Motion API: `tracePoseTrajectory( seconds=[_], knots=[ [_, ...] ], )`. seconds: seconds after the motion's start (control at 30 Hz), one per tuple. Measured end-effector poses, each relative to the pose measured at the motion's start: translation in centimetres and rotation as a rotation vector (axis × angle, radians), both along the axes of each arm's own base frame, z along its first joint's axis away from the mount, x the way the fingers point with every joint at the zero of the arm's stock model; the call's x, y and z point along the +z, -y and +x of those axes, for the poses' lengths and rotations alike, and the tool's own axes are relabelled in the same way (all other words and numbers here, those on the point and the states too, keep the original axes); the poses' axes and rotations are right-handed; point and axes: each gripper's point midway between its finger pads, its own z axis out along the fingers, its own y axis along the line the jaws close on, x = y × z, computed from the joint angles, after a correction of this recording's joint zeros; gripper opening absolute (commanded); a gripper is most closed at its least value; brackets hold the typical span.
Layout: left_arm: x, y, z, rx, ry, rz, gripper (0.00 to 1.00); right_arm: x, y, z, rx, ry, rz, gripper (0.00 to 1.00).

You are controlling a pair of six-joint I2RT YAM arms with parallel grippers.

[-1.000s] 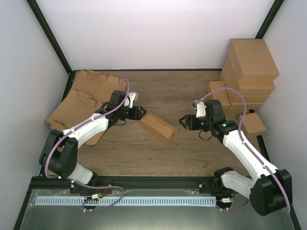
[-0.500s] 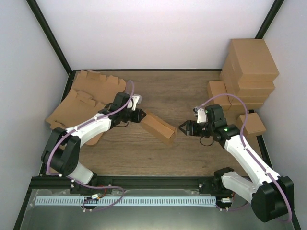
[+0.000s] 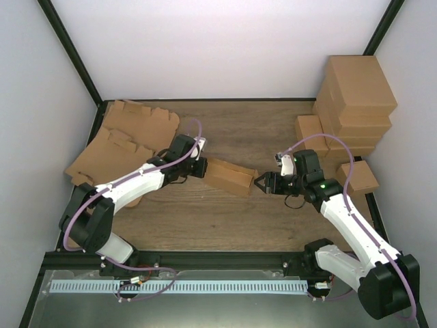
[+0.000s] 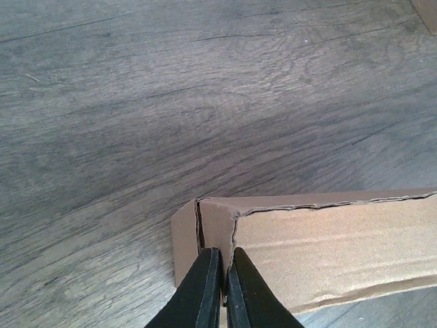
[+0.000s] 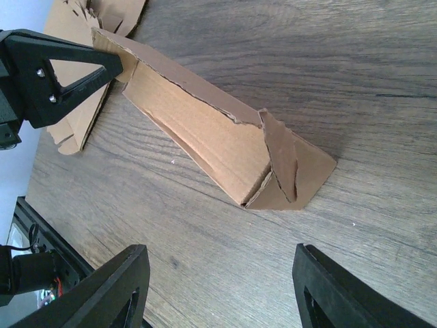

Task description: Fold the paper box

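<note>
The wooden table (image 3: 273,130) spreads out in front of me. At its far right corner stands a stack of big brown cartons (image 3: 358,89), with a couple of smaller closed boxes (image 3: 360,176) below it. At the far left lies a heap of flat cardboard sheets (image 3: 123,137), overlapping one another.

The paper box (image 3: 229,176) lies near the middle of the table, between my two arms. It is a long, narrow, partly folded shape, running from upper left to lower right in the overhead view. From my right wrist I see its long side wall and, at the end nearest me, loose flaps folded in at a slant and not lying flush.

My left gripper (image 4: 222,265) is at the box's left end. Its fingers (image 4: 198,294) are pressed almost together, pinching the thin cardboard edge at that corner.

My right gripper (image 5: 218,254) sits just off the box's right end. Its fingers (image 5: 116,290) stand apart with nothing between them except bare table, and they are not touching the flaps.
</note>
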Motion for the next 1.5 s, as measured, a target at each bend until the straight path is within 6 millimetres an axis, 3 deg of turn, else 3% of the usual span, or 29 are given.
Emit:
tracePoseTrajectory(
  seconds=[0.5, 0.73, 0.9, 1.03, 1.17, 1.23, 1.5],
  knots=[
    [0.0, -0.8, 0.0, 0.012, 0.03, 0.18, 0.06, 0.0, 0.1, 0.1, 0.001, 0.011, -0.011, 0.6],
    [-1.0, -1.1, -0.3, -0.002, 0.002, 0.223, 0.07, -0.3, 0.1, 0.1, 0.008, 0.009, -0.019, 0.6],
    [-1.3, -0.9, -0.5, -0.004, -0.005, 0.225, 0.07, -0.4, 0.3, 0.2, 0.0, 0.012, -0.029, 0.51],
    [-1.3, -0.7, -0.6, 0.006, -0.011, 0.214, 0.08, -0.5, 0.2, 0.3, 0.001, 0.027, -0.052, 0.5],
    [-1.3, -0.6, -0.8, 0.021, -0.024, 0.202, 0.36, -0.4, -0.1, 0.6, 0.016, 0.07, -0.083, 0.54],
    [-1.3, -0.6, -0.9, 0.028, -0.034, 0.197, 0.44, -0.4, -0.1, 0.8, 0.018, 0.087, -0.098, 0.54],
    [0.5, -1.1, -0.9, 0.078, -0.017, 0.169, 0.45, -0.3, 0.4, 2.2, 0.01, 0.13, -0.168, 0.43]
  ],
)
